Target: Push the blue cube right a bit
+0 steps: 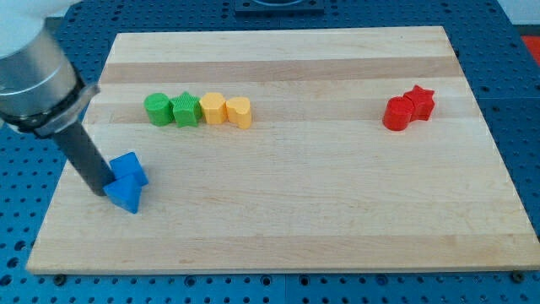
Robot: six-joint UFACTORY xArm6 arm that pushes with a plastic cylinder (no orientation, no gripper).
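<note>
The worktop (337, 211) is a pale wooden board with visible grain bands, resting on a blue perforated surface (523, 51).

Blocks, all matte moulded plastic:
- A blue cube (131, 168) lies near the view's left edge, touching a blue triangular block (126, 197) just below it.
- A row stands toward the view's upper left: a green rounded block (157, 109), a green ridged block (186, 110), a yellow block (213, 108) and a second yellow block (240, 111), each touching its neighbour.
- A red cylinder-like block (396, 113) and a red star (419, 103) touch each other at the view's upper right.

The arm enters from the view's upper left as a grey cylinder narrowing to a straight dark rod, tilted down toward the right. My tip (105, 190) sits at the left side of the two blue blocks, apparently in contact with them. The arm carries no jaws, so no opening state applies.
</note>
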